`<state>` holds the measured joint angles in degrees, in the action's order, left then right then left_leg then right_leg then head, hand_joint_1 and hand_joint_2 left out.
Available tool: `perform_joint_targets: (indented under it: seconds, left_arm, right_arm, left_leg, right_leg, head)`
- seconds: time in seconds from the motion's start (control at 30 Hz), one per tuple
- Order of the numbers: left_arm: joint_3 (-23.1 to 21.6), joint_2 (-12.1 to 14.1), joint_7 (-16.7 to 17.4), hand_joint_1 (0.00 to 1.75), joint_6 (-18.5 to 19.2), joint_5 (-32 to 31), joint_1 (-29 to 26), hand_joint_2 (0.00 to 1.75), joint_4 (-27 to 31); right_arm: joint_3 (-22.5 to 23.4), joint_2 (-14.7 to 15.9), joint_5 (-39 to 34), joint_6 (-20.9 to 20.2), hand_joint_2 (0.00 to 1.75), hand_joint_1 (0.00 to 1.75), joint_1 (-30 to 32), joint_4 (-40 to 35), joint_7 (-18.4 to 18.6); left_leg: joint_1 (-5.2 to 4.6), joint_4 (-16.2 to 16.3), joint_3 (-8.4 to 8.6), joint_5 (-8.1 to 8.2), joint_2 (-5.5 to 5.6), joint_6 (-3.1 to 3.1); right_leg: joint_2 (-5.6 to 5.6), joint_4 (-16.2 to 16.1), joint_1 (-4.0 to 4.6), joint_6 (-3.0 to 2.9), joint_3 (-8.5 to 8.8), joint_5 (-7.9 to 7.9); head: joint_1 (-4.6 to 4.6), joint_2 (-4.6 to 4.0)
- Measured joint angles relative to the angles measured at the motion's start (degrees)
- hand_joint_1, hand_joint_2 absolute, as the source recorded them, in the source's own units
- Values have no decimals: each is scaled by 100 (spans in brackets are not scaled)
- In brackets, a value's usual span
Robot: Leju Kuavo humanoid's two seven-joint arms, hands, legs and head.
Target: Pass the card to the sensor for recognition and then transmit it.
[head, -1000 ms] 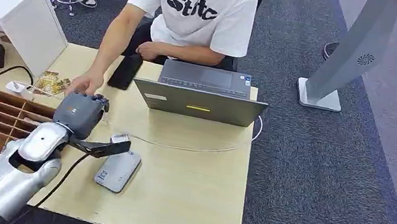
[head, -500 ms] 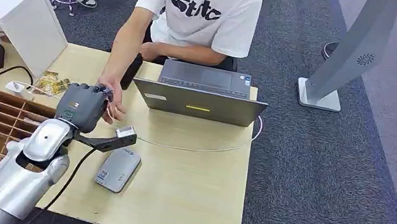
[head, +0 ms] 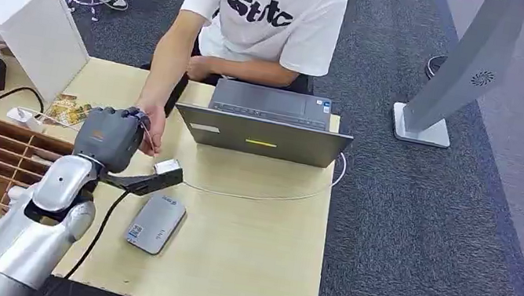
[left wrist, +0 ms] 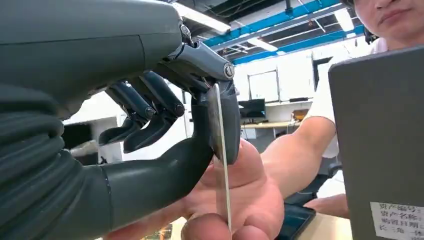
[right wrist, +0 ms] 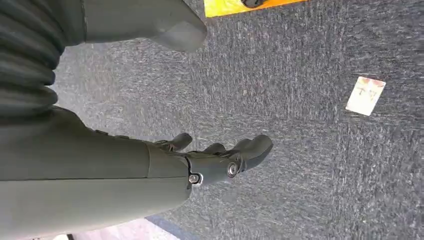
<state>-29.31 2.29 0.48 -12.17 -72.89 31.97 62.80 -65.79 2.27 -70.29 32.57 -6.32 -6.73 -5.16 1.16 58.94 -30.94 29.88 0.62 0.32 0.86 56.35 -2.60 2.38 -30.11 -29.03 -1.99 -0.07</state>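
Card (left wrist: 221, 165) pinched in left hand (head: 111, 138) (edge-on).

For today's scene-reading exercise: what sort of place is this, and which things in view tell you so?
Probably an office or lab workspace: a desk with a laptop and a seated person, grey carpet, and monitors on desks under ceiling strip lights in the left wrist view.

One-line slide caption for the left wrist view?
Left hand pinches the card edge-on while a person's hand takes hold of it.
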Motion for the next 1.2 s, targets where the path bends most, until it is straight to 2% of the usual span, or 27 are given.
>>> perform_joint_targets:
  seconds: [0.13,0.37,0.67,0.7,0.73,0.93,1.2]
  left_arm:
    - [83,-48,-90,175,26,153,-27,175,-13]
    - [266,-135,-402,175,219,799,-62,175,-94]
    - [407,-253,-492,175,264,1097,-77,175,-175]
    - [415,-260,-503,79,267,1112,-76,175,-184]
    - [415,-267,-529,0,265,1145,-77,0,-190]
    - [505,-367,-592,0,-59,1309,-121,0,-177]
    - [564,-433,-564,0,-214,1244,-244,0,37]
  right_arm:
    - [-37,0,-24,41,175,0,-1,2,-70]
    - [-78,9,-105,63,175,0,-2,13,-168]
    - [-87,37,-155,76,175,0,-5,17,-223]
    - [-87,37,-157,76,175,0,-5,17,-225]
    - [-87,39,-162,76,175,0,-6,17,-225]
    - [-90,46,-234,76,175,0,-11,17,-223]
    - [-92,48,-330,100,175,0,-16,17,-225]
  left_leg:
    - [-1,0,0,0,0,0]
    - [0,0,0,0,0,0]
    - [-1,0,-1,0,0,0]
    - [-1,0,-1,0,0,0]
    - [-1,0,-1,0,0,0]
    - [-1,0,-1,0,1,0]
    - [0,0,0,0,0,0]
  right_leg:
    - [0,-1,0,0,0,0]
    - [0,0,0,0,-1,0]
    - [0,-1,0,0,0,0]
    - [0,-1,0,0,0,0]
    - [0,-1,0,0,0,0]
    - [-1,-1,0,0,0,0]
    - [0,0,0,0,0,0]
  head:
    - [0,0]
    - [2,0]
    - [0,0]
    - [0,0]
    - [2,0]
    - [0,0]
    - [0,0]
